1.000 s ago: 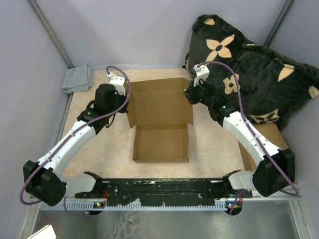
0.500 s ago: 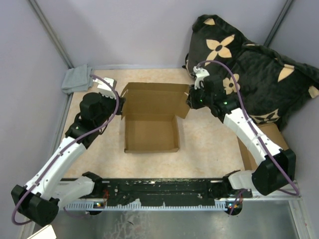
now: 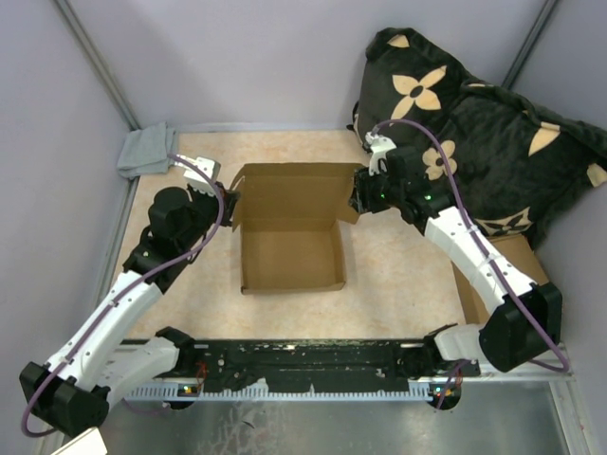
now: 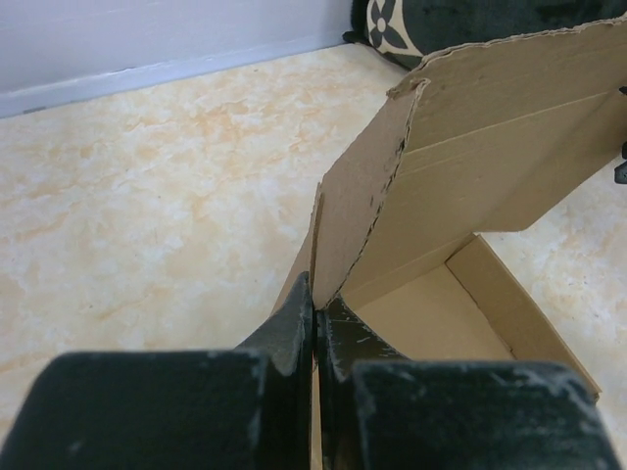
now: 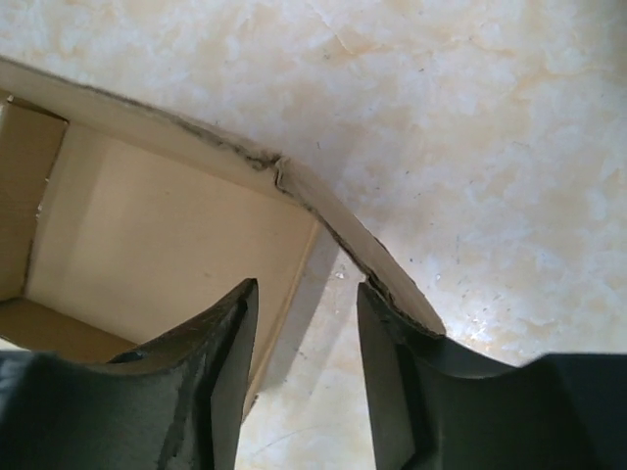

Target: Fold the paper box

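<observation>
The paper box [image 3: 289, 258] is a brown cardboard tray in the middle of the table, with its lid panel [image 3: 289, 192] tilted up at the far side. My left gripper [image 3: 230, 201] is shut on the lid's left side flap; in the left wrist view the fingers [image 4: 294, 328] pinch the flap's [image 4: 358, 225] edge. My right gripper [image 3: 358, 196] is open at the lid's right corner. In the right wrist view the lid's right flap [image 5: 358, 240] lies between the tips, against the right finger [image 5: 387, 338], with the box interior [image 5: 167, 235] to the left.
A grey cloth [image 3: 147, 150] lies at the far left corner. A dark flowered pillow [image 3: 474, 123] fills the far right. A stack of flat cardboard [image 3: 517, 256] lies at the right edge. A black rail [image 3: 303, 358] runs along the front.
The box has shifted a little, and its lid is still tilted up. My left gripper has moved up, still closed on the left flap. The right gripper has followed the right corner.
</observation>
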Available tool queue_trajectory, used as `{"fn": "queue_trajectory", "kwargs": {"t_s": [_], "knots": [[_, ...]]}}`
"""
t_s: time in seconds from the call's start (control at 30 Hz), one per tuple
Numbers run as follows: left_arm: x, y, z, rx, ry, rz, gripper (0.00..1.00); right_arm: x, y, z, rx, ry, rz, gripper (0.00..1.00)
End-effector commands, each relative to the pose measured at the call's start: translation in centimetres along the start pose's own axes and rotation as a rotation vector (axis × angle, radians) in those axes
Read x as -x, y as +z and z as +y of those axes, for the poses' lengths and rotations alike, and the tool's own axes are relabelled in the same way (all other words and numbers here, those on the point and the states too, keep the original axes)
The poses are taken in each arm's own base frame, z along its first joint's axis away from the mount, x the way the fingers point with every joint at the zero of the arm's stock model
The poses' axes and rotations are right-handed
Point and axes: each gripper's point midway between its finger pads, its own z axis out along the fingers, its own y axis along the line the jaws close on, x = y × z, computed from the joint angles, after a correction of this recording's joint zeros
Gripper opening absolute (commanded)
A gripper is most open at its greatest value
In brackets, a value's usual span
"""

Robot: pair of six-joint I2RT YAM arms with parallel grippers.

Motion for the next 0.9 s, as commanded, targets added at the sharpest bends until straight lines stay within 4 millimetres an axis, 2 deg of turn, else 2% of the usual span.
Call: {"fn": "queue_trajectory", "kwargs": {"t_s": [0.0, 0.17, 0.27, 0.4, 0.53, 0.63, 0.8, 0.87], "knots": [[1.8, -0.2, -0.1, -0.003, 0.012, -0.074, 0.00, 1.9, -0.9, -0.1, -0.022, -0.034, -0.093, 0.53], [1.7, -0.1, 0.0, 0.004, 0.008, -0.069, 0.00, 3.0, -2.1, -2.9, -0.177, -0.064, -0.212, 0.58], [1.6, -0.1, 0.0, 0.004, 0.009, -0.065, 0.00, 3.3, -1.8, -3.3, -0.199, -0.074, -0.231, 0.58], [1.6, -0.1, 0.1, 0.005, 0.012, -0.065, 0.00, 4.1, -1.1, -2.5, -0.147, -0.093, -0.260, 0.58], [1.3, 0.0, 0.1, 0.003, 0.012, -0.060, 0.00, 4.4, 0.0, -0.6, -0.032, -0.100, -0.259, 0.56], [1.3, 0.1, 0.0, -0.002, 0.012, -0.058, 0.00, 4.1, 0.9, 0.1, 0.010, -0.075, -0.221, 0.49], [1.1, 0.2, -0.1, -0.009, 0.005, -0.055, 0.00, 3.2, 2.3, 0.5, 0.038, -0.013, -0.156, 0.27], [1.1, 0.3, -0.4, -0.017, -0.012, -0.055, 0.00, 3.0, 2.6, 0.8, 0.047, 0.006, -0.147, 0.22]]}}
